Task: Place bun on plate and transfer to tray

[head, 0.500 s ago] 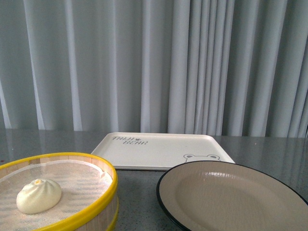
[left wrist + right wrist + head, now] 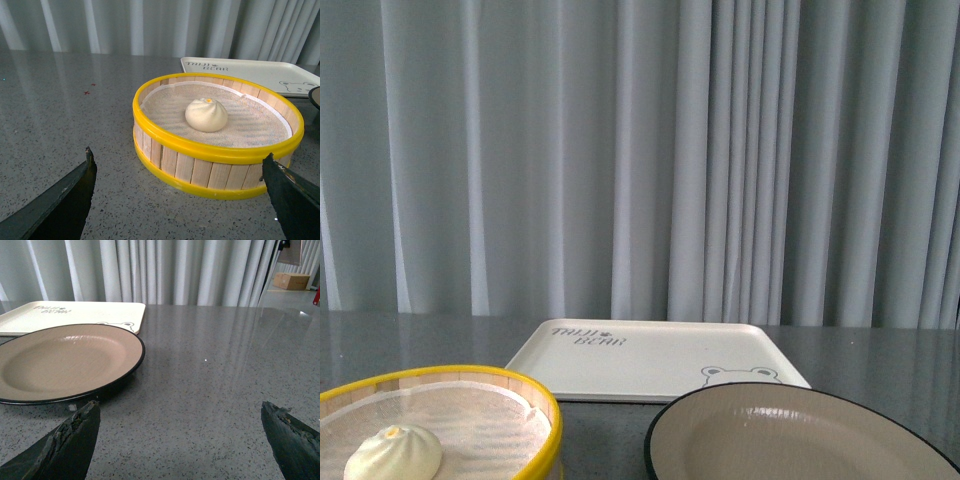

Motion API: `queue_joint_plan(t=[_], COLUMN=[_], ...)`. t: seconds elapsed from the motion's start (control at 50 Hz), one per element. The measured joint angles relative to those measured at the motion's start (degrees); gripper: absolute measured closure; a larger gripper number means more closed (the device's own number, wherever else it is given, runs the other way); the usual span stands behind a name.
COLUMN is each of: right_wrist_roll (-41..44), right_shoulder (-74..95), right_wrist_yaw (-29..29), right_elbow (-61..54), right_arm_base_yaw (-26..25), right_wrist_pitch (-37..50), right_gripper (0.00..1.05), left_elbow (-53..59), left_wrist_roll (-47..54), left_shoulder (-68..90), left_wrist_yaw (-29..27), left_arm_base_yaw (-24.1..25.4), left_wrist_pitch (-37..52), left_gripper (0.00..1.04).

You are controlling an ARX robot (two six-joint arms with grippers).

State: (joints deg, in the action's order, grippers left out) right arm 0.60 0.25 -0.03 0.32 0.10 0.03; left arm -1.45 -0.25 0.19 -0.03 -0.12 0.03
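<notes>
The cream-white bun (image 2: 393, 453) sits inside a yellow-rimmed bamboo steamer (image 2: 545, 420) at the front left; it also shows in the left wrist view (image 2: 206, 114). The beige plate with a black rim (image 2: 790, 440) stands empty at the front right and shows in the right wrist view (image 2: 60, 360). The cream tray (image 2: 650, 360) with lettering and a bear face lies behind both, empty. My left gripper (image 2: 179, 167) is open, low on the table in front of the steamer (image 2: 220, 155). My right gripper (image 2: 180, 412) is open, beside the plate. Neither gripper shows in the front view.
The grey speckled table (image 2: 65, 110) stretches around the steamer. Pale curtains (image 2: 640, 150) hang behind the table. A cardboard box (image 2: 291, 280) stands far off in the right wrist view. The tray also shows in both wrist views (image 2: 260, 75) (image 2: 75, 315).
In the front view the steamer, bun, plate and tray all sit lower in the picture than before, so the view has tilted up. No object has shifted on the table.
</notes>
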Motion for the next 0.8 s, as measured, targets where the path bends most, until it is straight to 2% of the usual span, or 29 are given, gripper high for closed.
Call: queue_joint_plan(t=[0.44, 0.48, 0.539, 0.579, 0.659, 0.699, 0.799], right_wrist_roll=[0.0, 0.0, 0.0, 0.0, 0.0, 0.0, 0.0], right_shoulder=[0.0, 0.0, 0.0, 0.0, 0.0, 0.0, 0.0], right_wrist_yaw=[-0.02, 0.0, -0.02, -0.09, 0.0, -0.02, -0.02], right_elbow=[0.0, 0.0, 0.0, 0.0, 0.0, 0.0, 0.0], right_arm_base_yaw=[0.0, 0.0, 0.0, 0.0, 0.0, 0.0, 0.0], right_wrist_pitch=[0.0, 0.0, 0.0, 0.0, 0.0, 0.0, 0.0], right_gripper=[0.09, 0.09, 0.09, 0.09, 0.09, 0.09, 0.09], left_elbow=[0.0, -0.02, 0.0, 0.0, -0.02, -0.09, -1.18], left_wrist_roll=[0.0, -1.36, -5.53, -9.16, -15.39, -18.78, -23.08], left_shoulder=[0.0, 0.28, 1.03, 2.64, 7.58, 12.85, 24.9], left_wrist_yaw=[0.0, 2.4, 11.1, 14.86, 18.27, 20.85, 22.6], left_arm_base_yaw=[0.0, 1.14, 2.56, 2.86, 3.19, 3.41, 3.23], left_wrist_pitch=[0.0, 0.0, 0.61, 2.58, 8.63, 14.84, 27.78], left_gripper=[0.07, 0.07, 0.07, 0.07, 0.07, 0.07, 0.07])
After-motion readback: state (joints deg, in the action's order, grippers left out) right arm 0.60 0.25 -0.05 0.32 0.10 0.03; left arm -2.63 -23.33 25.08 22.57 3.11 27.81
